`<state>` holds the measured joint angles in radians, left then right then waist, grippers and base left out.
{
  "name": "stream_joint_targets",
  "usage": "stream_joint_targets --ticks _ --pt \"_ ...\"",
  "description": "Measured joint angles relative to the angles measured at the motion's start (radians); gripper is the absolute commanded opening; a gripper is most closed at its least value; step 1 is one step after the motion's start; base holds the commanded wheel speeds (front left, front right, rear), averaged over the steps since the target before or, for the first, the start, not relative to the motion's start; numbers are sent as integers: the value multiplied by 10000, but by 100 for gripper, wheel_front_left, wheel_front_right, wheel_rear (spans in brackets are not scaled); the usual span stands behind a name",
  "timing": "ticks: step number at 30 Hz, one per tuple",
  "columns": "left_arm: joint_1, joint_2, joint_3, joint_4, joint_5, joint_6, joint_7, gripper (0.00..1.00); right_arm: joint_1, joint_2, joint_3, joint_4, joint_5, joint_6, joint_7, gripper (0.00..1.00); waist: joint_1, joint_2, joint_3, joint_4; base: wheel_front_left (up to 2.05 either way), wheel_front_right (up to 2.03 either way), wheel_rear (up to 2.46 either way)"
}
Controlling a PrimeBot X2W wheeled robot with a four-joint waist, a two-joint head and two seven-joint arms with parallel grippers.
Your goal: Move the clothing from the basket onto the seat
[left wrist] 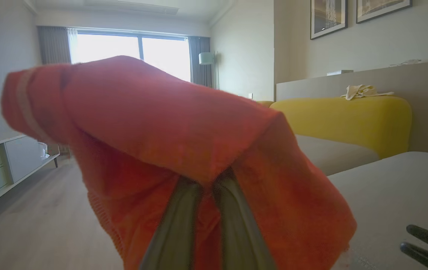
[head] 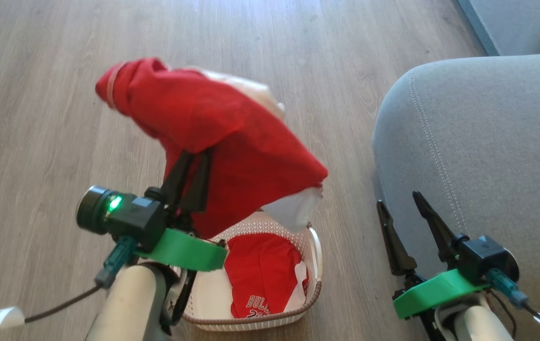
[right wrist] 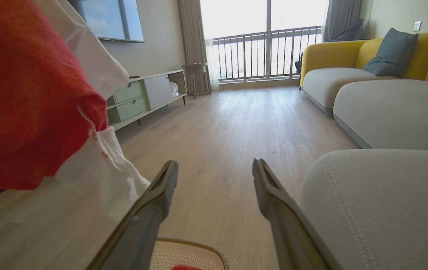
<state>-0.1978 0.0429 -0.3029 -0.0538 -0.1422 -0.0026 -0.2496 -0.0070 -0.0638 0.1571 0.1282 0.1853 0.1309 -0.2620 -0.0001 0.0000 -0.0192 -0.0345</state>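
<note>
One red garment [head: 232, 137] up over the basket [head: 315, 284]; second garment [head: 260, 274] inside it.
Just above the basket my left gripper [head: 198, 156] is clamped on the red garment, white hem hanging near the far rim. Right of the basket my right gripper [head: 398, 199] stands fingers apart, empty, beside the grey seat [head: 488, 142].

Cannot make out the fingertips of the left gripper [head: 196, 160]: buried in a fold of the lifted garment [head: 232, 132]. Blurred over that whole garment in the left wrist view. Cannot see the basket [head: 316, 284] along its far wall, behind the hanging fabric, nor at its left corner, behind the left forearm [head: 128, 303]. Can read only "BUL" on the garment in the basket [head: 260, 274]; number lost at the near rim. Cut off at the head view's right and bottom edges: the seat [head: 478, 142]. Cut off at the left wrist view's lower right corner: the right gripper [left wrist: 405, 237].
</note>
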Motion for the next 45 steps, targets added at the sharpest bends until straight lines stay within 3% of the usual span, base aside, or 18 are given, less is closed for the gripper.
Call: stream_joint_targets --ticks 11,21,30,35,38,39,45 --pt "-236 2 -506 -1170 46 -161 -27 0 -8 0 -184 0 -8 0 23 100 0 -1 77 -37 0 0 0" --pt "-284 0 -543 -1204 23 -205 -27 0 -10 2 -245 50 -12 0 23 100 0 -1 38 -154 0 0 0" --pt "-267 0 -504 -940 -161 -236 -27 9 -12 2 -249 -61 -94 0 25 100 0 -1 115 -121 0 0 0" --pt "-218 2 -504 -228 -44 -477 -27 13 -29 -387 1442 -859 1083 0 25 100 0 0 155 -101 0 0 0" --pt "-207 4 -508 -12 117 -573 -27 7 -49 -844 2234 -1300 1680 0 25 100 0 -1 177 -100 0 0 0" --pt "-208 2 -514 13 117 -614 -27 0 -57 -1011 2431 -1400 1812 0 25 100 0 -1 180 -96 0 0 0" --pt "-207 4 -598 96 299 -836 -27 0 -270 -1524 3012 -1689 2044 0 25 100 0 0 209 -82 0 0 0"
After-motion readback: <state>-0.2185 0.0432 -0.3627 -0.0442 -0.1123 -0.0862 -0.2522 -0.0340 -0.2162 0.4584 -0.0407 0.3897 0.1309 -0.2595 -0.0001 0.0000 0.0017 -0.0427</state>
